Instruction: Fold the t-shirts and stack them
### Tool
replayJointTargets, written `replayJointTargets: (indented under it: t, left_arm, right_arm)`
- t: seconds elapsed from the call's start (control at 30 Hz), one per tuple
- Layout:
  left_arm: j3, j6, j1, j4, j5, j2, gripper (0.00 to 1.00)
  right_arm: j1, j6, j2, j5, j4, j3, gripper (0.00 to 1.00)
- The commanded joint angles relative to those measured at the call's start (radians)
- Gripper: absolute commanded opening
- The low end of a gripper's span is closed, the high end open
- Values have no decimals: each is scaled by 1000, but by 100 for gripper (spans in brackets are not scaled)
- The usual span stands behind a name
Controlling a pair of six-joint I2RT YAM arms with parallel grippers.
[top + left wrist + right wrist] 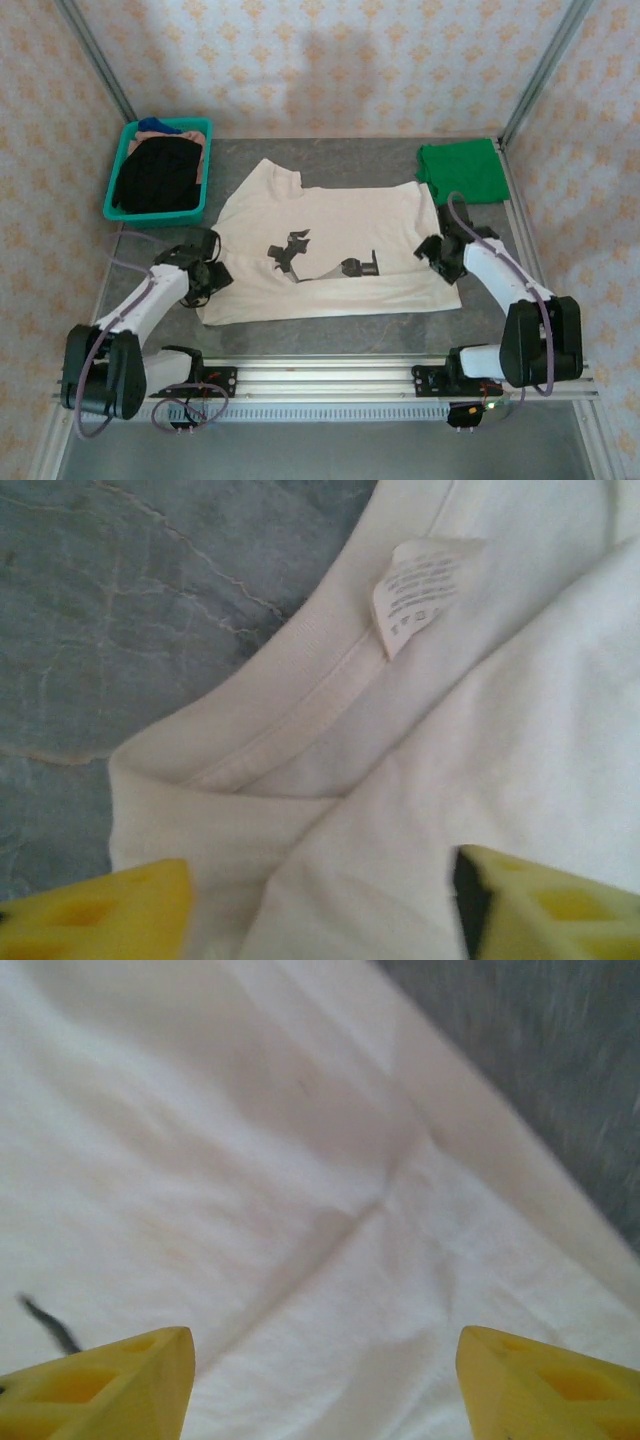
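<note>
The cream t-shirt (340,215) lies spread across the middle of the table, its near part folded up so the black print (290,250) shows at the fold. The green t-shirt (460,170) sits folded at the back right. My left gripper (205,275) is at the cream shirt's left edge. In the left wrist view it (325,910) stands open over the collar (300,695) and the neck label (425,590). My right gripper (432,250) is at the shirt's right edge, and it (325,1380) is open above flat cream cloth (300,1210).
A teal basket (118,170) with dark clothes stands at the back left. The grey table top (350,335) shows in front of the shirt. Metal frame posts and patterned walls close in the back and both sides.
</note>
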Motion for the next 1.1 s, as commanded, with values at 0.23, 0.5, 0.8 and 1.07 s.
replayJointTargets:
  t: [0.23,0.5,0.8,1.07]
  left_arm:
    - [475,150,-80,2,-22,217,83]
    - [1088,267,-96,-87,-68,821,77]
    - [1935,239,-62,-345,-136,1443,69]
    - [1885,121,-49,-178,-259,1499,67]
  right_arm:
    - [-34,-210,448,142,14,507,62]
    - [-38,-238,735,68,-4,812,61]
    - [-38,-235,824,29,23,844,59]
    - [-44,-301,816,99,77,770,59]
